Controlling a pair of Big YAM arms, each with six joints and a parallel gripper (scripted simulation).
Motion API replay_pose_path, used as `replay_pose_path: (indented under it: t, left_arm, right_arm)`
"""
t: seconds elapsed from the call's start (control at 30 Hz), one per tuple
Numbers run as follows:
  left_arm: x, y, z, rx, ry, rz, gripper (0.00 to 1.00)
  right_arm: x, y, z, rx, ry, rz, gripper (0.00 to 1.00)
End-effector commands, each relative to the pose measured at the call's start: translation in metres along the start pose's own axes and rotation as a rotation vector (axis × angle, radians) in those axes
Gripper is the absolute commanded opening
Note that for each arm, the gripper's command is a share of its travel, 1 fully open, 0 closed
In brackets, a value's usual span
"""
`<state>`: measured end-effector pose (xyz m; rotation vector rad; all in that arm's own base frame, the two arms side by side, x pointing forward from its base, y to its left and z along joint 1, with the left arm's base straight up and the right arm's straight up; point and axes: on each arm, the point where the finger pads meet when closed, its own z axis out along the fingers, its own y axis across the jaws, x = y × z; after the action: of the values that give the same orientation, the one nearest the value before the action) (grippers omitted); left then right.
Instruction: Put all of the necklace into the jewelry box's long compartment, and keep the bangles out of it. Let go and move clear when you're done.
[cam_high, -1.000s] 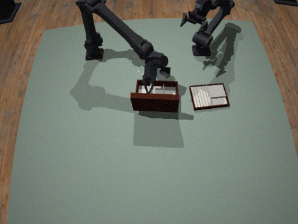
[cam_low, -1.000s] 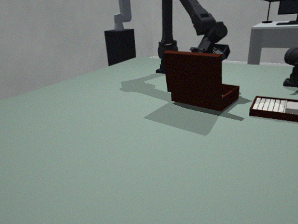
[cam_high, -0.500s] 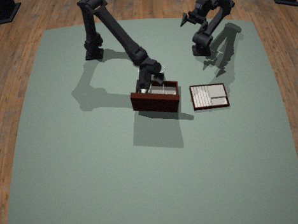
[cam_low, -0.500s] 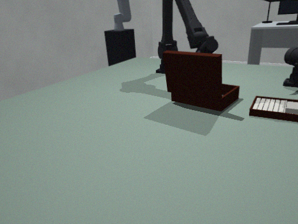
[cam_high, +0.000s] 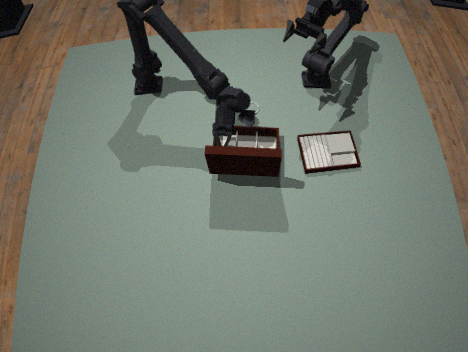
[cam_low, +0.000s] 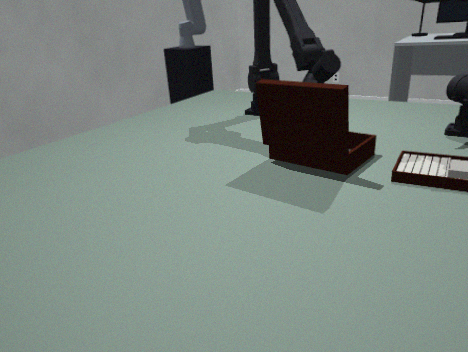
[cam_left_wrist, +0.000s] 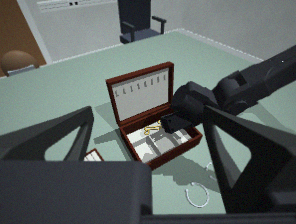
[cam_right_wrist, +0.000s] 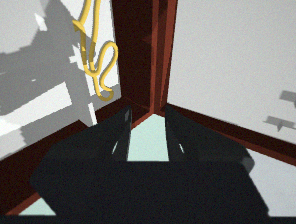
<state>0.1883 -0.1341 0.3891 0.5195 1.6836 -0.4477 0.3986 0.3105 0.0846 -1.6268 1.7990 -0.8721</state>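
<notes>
In the box (cam_high: 243, 162) (cam_low: 305, 125) (cam_left_wrist: 175, 154) (cam_right_wrist: 134, 55), the necklace (cam_left_wrist: 151, 129) (cam_right_wrist: 93, 73) is lying slack, likely light, best pinched mid-chain. Left gripper (cam_high: 301, 41) (cam_left_wrist: 148, 107) and right gripper (cam_high: 223, 144) (cam_left_wrist: 171, 110) (cam_right_wrist: 148, 111) are standing released.

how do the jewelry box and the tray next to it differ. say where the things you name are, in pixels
The jewelry box (cam_high: 243, 161) (cam_low: 305, 122) (cam_left_wrist: 171, 159) has a lid, standing open; the tray (cam_high: 328, 169) (cam_low: 425, 182) shows none. The jewelry box is deeper, while the tray is shallow. The tray has a row of narrow slots at one end; the jewelry box is split into wider compartments, with the gold necklace inside. Both have dark red-brown walls and pale insides, and both sit on the green table top (cam_high: 240, 280) (cam_low: 200, 260) (cam_left_wrist: 60, 90).
</notes>
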Motion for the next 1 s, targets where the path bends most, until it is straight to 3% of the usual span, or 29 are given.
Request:
replay_pose_path:
  t: [0.0,0.03,0.33,0.5,0.67,0.97]
  left_arm:
    - [-0.034,0.000,-0.012,0.005,-0.046,0.016,1.00]
    - [-0.031,-0.002,-0.012,0.015,-0.033,0.027,1.00]
    - [-0.013,-0.027,-0.015,0.162,0.034,0.062,1.00]
    - [-0.015,-0.029,-0.015,0.175,0.026,0.064,1.00]
    - [-0.026,-0.029,-0.015,0.176,-0.016,0.053,1.00]
    - [-0.034,-0.026,-0.015,0.156,-0.046,0.035,1.00]
  right_arm:
    - [-0.003,0.005,-0.024,0.009,-0.013,0.008,0.54]
    - [-0.002,0.008,-0.030,0.008,-0.012,0.007,0.65]
    - [-0.036,-0.045,-0.127,0.059,-0.086,0.103,0.65]
    - [-0.037,-0.045,-0.131,0.045,-0.074,0.174,0.65]
    - [-0.040,-0.062,-0.122,-0.006,-0.017,0.446,0.65]
    - [-0.047,-0.081,-0.120,-0.048,0.012,0.661,0.65]
